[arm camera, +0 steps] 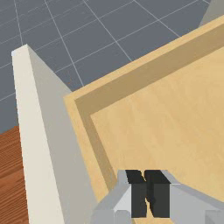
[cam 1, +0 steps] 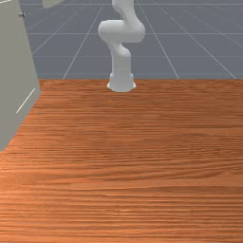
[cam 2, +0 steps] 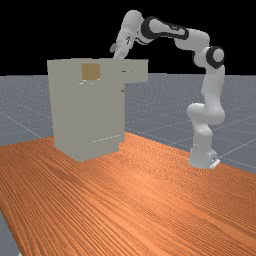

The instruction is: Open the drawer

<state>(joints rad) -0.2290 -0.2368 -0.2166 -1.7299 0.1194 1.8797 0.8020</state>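
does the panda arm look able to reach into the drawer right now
Likely yes: the drawer is pulled out with its top uncovered, the gripper is at that opening, and I see nothing blocking it.

That Panda arm is all smooth, rounded white links, with black rings circling several joints. The base flares at its foot; the light-grey gripper has blocky black pads.

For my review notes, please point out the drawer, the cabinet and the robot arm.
Drawer (arm camera: 175, 131): wrist view, on the pale wooden floor inside it.
Cabinet (cam 2: 90, 115): far view, on its grey outer wall.
Robot arm (cam 1: 121, 61): front view, on the lower white section, just above the base.
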